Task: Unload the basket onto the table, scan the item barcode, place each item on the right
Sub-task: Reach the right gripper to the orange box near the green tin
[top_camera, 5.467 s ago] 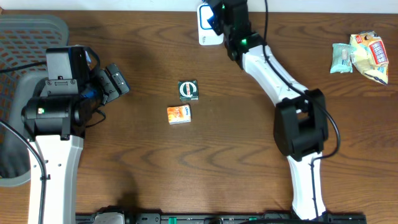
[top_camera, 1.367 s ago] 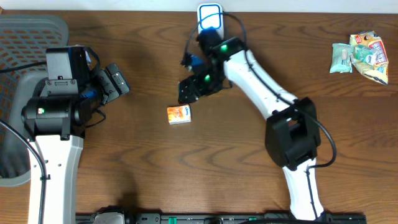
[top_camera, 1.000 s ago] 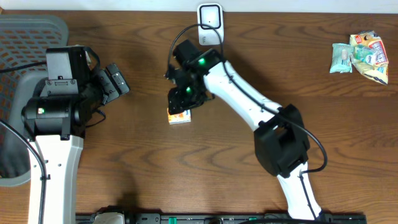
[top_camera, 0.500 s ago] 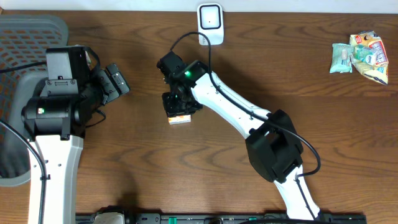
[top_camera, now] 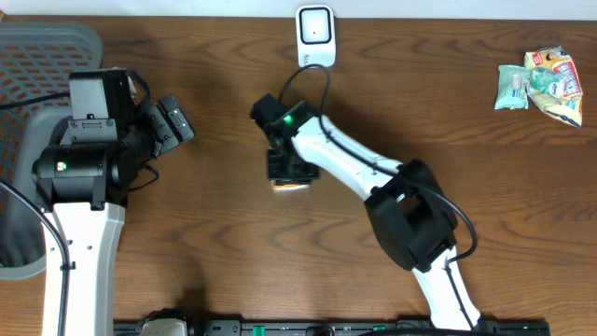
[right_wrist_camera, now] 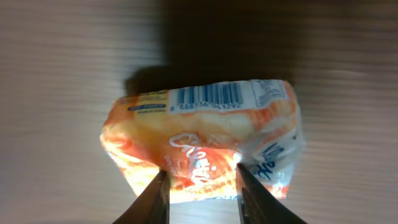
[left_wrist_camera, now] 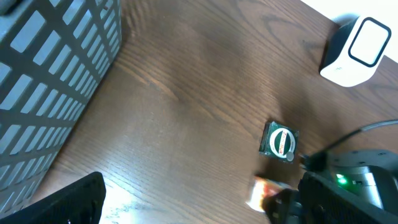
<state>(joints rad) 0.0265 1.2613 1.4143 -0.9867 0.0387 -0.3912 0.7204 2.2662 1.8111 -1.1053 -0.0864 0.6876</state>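
centre of the overhead frame: we see the right gripper, come down from the scanner, now pinching the orange packet, barcode showing, already lifted; left gripper spread, idle.

From above, the light is bright and even, with only soft shadows on the desk. The left wrist view catches pale glare low on the wood. Close up in the right wrist view, the orange packet looks overexposed and slightly blurred, with dark shadow behind it.
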